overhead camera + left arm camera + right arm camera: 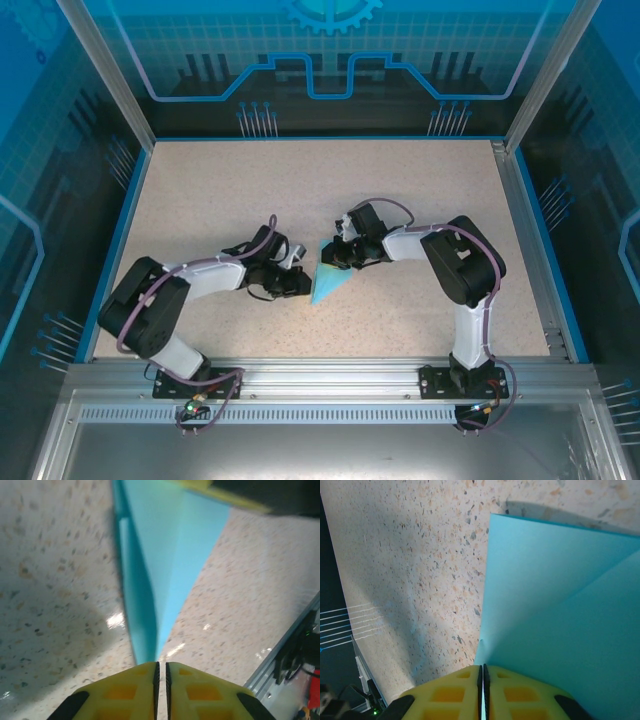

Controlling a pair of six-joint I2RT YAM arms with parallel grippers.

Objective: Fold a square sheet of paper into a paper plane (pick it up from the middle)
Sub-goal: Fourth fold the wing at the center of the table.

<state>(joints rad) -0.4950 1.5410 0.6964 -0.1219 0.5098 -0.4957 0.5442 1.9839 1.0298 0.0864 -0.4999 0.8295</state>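
Observation:
The light-blue paper [328,281] lies mid-table, folded into a narrow pointed shape with a centre crease. My right gripper [336,258] holds its far wide end. In the right wrist view the gripper [483,669] is shut on the paper [560,605], and a blue sliver shows between the pads. My left gripper [305,283] sits at the paper's left side near the point. In the left wrist view its fingers [161,666] are shut with a hairline gap, and the tip of the paper [165,555] ends right at them. I cannot tell whether they pinch it.
The speckled tabletop [220,200] stretches round the paper on all sides. An aluminium rail [320,372] runs along the near edge, also seen in the left wrist view [285,660]. Blue walls and metal posts [105,75] close in the sides and back.

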